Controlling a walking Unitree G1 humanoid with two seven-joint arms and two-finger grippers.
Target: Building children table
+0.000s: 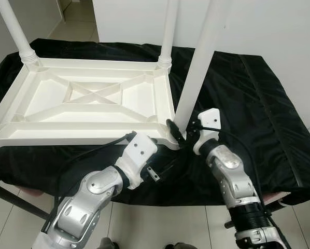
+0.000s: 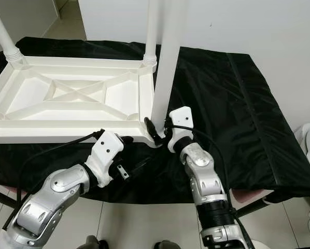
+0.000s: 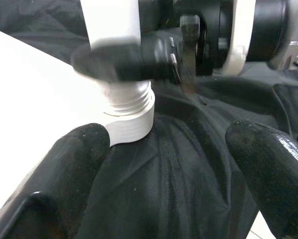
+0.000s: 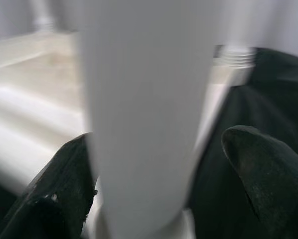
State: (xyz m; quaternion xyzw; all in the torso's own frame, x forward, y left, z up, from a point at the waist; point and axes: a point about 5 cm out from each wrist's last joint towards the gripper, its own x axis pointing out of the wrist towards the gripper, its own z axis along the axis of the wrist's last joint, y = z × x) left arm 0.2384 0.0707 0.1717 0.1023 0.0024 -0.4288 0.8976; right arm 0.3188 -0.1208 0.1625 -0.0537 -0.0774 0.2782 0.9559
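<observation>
A: Where is the white plastic children's tabletop point(image 1: 87, 98)?

B: It lies upside down, ribbed underside up, on a black cloth point(image 1: 248, 104) that covers a work surface. Two white round plastic legs already stand in its far corners, the far left leg point(image 1: 12, 28) and the far right leg point(image 1: 168, 31).

A: And the near corner?

B: A third white tubular leg point(image 1: 199, 62) stands in the near right corner socket point(image 3: 131, 117), leaning slightly (its threaded foot shows just above the collar in the left wrist view).

A: What is the right gripper point(image 4: 159, 189) doing?

B: It is at the base of that leg. One black finger point(image 4: 64, 189) touches the leg's side, the other finger point(image 4: 268, 174) stands clear of it, so the jaws are apart around the tube.

A: The left gripper point(image 3: 164, 164)?

B: Spread wide, holding nothing, low at the table's near edge just beside the socket, over the cloth. Its wrist point(image 1: 137, 155) sits below the tabletop rim.

A: Anything else?

B: Pale tiled floor point(image 1: 160, 223) beneath.
</observation>
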